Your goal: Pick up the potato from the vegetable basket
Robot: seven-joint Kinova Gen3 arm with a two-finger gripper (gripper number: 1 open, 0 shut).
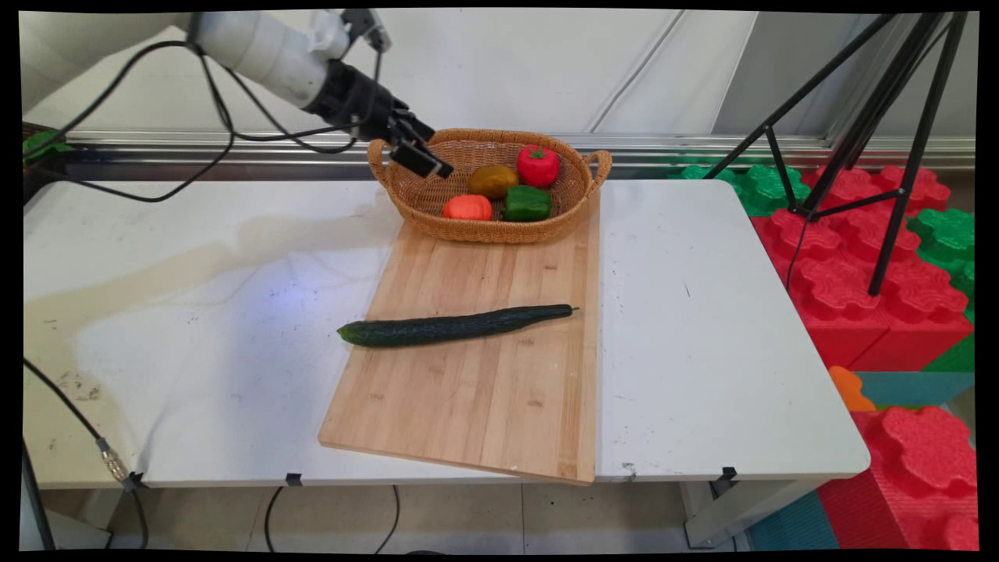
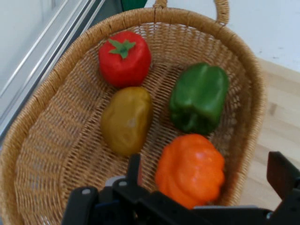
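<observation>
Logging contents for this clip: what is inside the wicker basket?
The basket holds a red tomato, an olive-brown potato, a green pepper and an orange pumpkin. The end effector covers the basket's back-left rim.

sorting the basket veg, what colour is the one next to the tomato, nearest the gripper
Olive-brown, a yellowish potato-like piece beside the red tomato; the hand view shows it best.

Tool [image 1: 421, 158] raised, angled downward, fingers spread apart, empty.
</observation>
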